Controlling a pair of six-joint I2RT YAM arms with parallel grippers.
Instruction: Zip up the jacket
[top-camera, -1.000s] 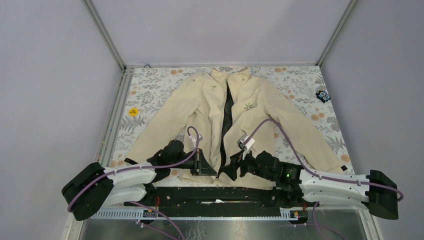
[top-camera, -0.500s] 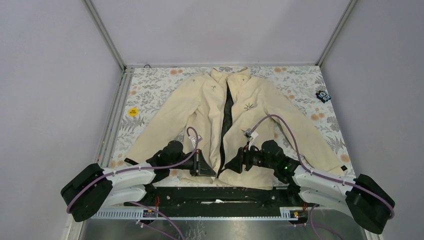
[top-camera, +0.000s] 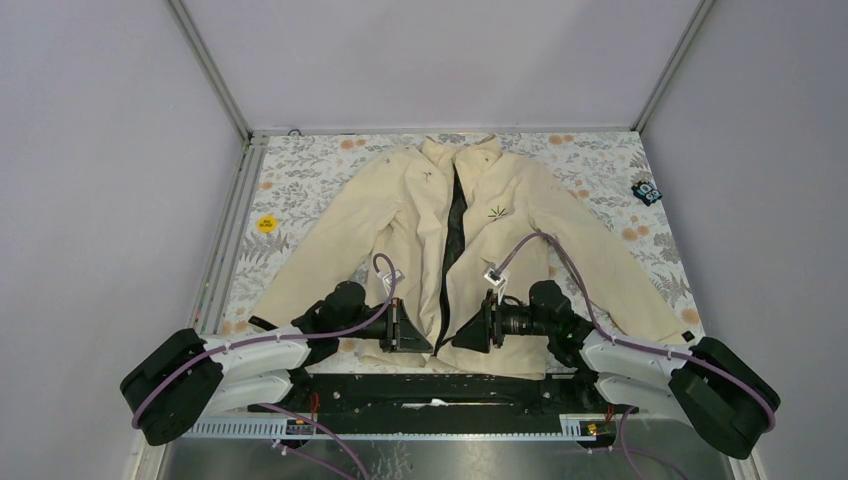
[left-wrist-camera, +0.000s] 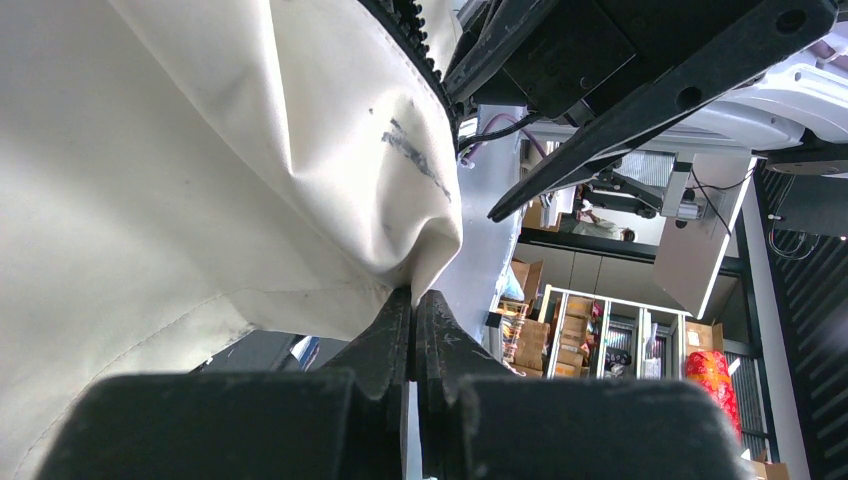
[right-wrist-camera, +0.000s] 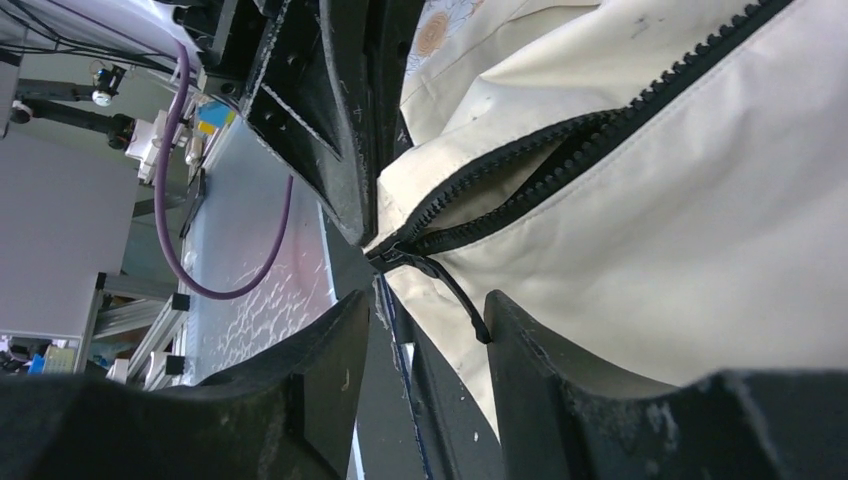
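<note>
A yellow sticker (top-camera: 265, 223) sits near the left edge of the floral desk (top-camera: 310, 165). The left claw (left-wrist-camera: 412, 305) is clamped tight on a bunched corner of the jacket (top-camera: 540, 220) hem, beside the zipper teeth. The jacket lies flat, collar at the far side, sleeves spread, front parted over dark lining (the zipper (right-wrist-camera: 520, 170) rows meet only at the slider (right-wrist-camera: 392, 255), down at the hem). The right claw (right-wrist-camera: 425, 330) is half open and grips nothing. The slider is just beyond its tips, and the black cord (right-wrist-camera: 455, 290) trails between its fingers. A small dark object (top-camera: 647, 191) rests near the desk's right edge.
</note>
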